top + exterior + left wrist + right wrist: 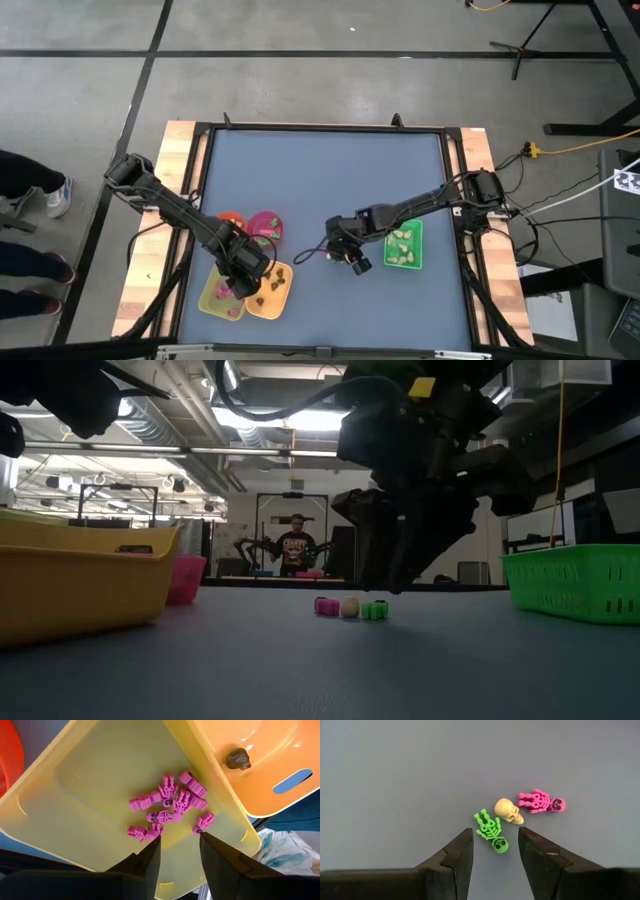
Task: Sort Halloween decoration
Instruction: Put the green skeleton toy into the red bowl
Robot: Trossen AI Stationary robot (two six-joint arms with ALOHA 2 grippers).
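Blue matting [320, 180] is covering the table, with a concrete floor lying around it and a person [296, 546] standing far back in the room. Both dark arms are reaching in from the table's sides. At the left, the yellow tray [85, 800] is sitting beside an orange tray [270, 775], with an orange bowl [230, 220] and a pink bowl [265, 225] just behind them; at the right, a green basket [404, 246] is holding cream trinkets. The left gripper [179, 851] is hovering over the yellow tray, its fingers standing apart and gripping nothing, directly above a heap of magenta skeletons [170, 810]. Several dark brown trinkets are lying in the orange tray. The right gripper [495, 851] is hanging low over the mat near the basket, fingers apart and empty. Below it, three loose pieces are lying close together: a green skeleton [491, 832] between the fingertips, a cream skull [508, 811] touching it, and a magenta skeleton [542, 802] just beyond.
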